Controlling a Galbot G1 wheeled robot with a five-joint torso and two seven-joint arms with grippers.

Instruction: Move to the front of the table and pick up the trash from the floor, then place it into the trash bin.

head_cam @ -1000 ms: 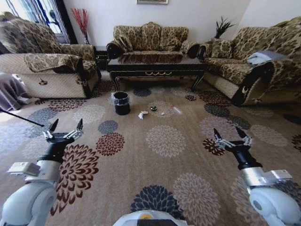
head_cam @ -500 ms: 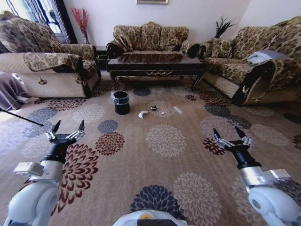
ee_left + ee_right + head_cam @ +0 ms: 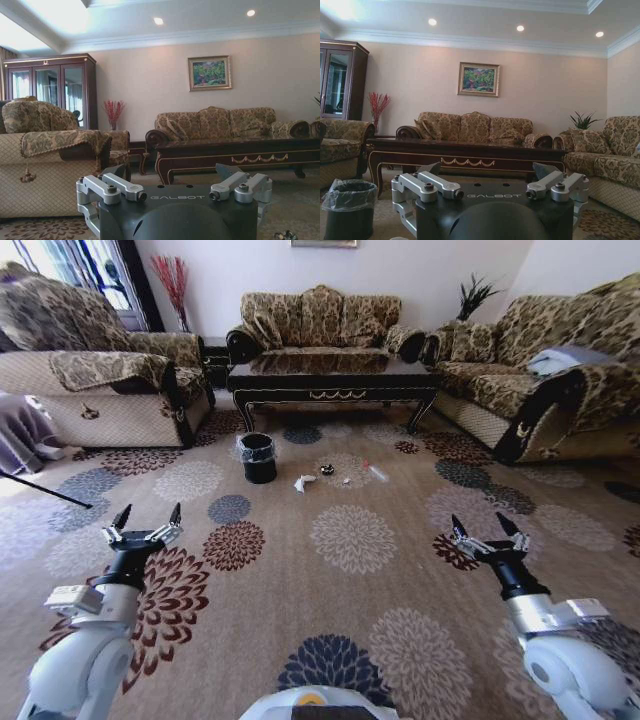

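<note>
At the lower left of your head view, the left gripper (image 3: 147, 532) has slid a touch right and down over the last second, its fingers spread and empty. The beige-brown flower-medallion carpet floor (image 3: 350, 630) has not shifted, so you are standing still.

Up in the centre, the small round black trash bin with its crinkly clear liner (image 3: 258, 457) stands just left of the litter: a crumpled white paper (image 3: 303, 482), a small dark lump (image 3: 327, 470) and a clear bottle (image 3: 375, 472). All lie in front of the long glossy dark brown coffee table (image 3: 332, 385), well ahead of both arms.

At the lower right, the right gripper (image 3: 484, 531) hangs released too, barely shifted. Approach unfinished; nothing picked yet.
</note>
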